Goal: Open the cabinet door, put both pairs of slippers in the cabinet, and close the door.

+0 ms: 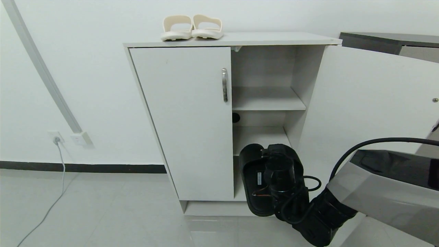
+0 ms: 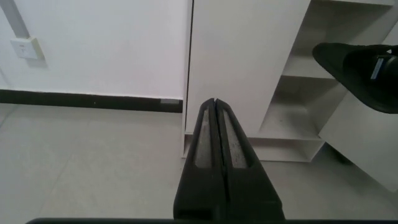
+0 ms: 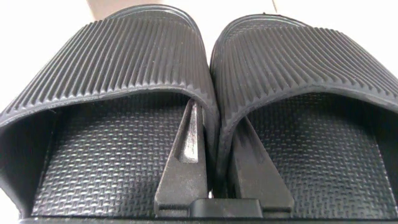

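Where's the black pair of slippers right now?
In the head view the black slippers are clamped in the right hand, low at the open right side of the cabinet, in front of its bottom compartment.

Black slippers (image 1: pixel 255 178): straps were ribbed, footbeds diamond-embossed. Cream slippers (image 1: pixel 192 27): were plain. Cabinet (image 1: pixel 181 120): was white, handle (image 1: pixel 224 85) silver. Floor (image 1: pixel 103 212): was pale grey.

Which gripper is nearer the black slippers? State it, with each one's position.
Right. The right gripper is clamped on the black slippers before the open cabinet; the left gripper hangs shut, apart from them, facing the closed door.
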